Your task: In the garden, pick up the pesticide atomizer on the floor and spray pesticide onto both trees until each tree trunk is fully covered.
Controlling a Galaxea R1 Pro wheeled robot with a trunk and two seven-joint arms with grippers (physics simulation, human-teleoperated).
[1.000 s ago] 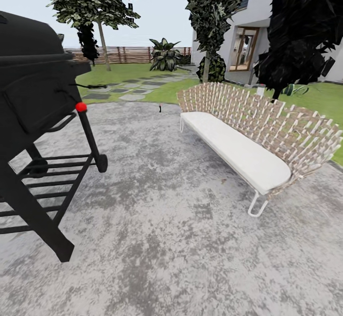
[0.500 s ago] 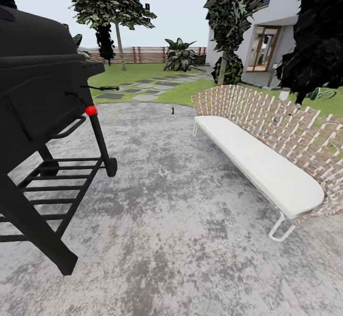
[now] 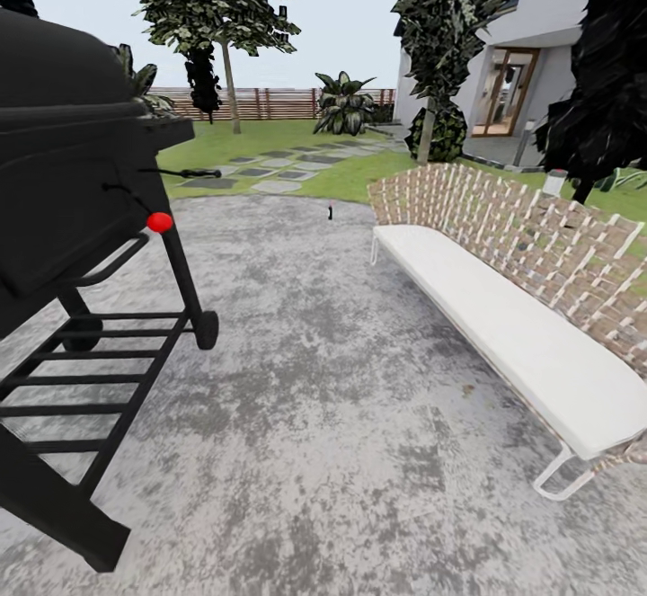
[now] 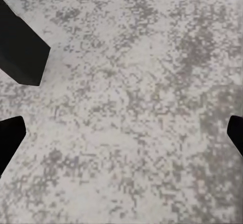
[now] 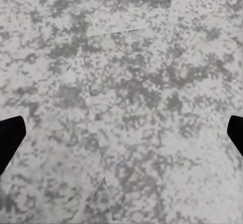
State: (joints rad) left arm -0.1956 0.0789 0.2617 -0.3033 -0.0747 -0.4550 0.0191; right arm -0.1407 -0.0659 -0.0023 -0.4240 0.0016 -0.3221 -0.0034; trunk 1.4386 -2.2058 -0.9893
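Fingertips (image 4: 10,143) wide apart over paving (image 4: 131,102).

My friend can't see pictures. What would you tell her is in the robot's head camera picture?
A grey stone patio lies ahead, with a big black grill at the left and a white-cushioned woven bench at the right. Beyond are lawn, stepping stones, trees, a wooden fence and a house.

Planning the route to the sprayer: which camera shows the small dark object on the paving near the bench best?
Head view. The small dark object stands upright on the grey paving, just left of the far end of the white bench, too small to identify. Both wrist views look down at bare paving, with dark end effector tips at their edges.
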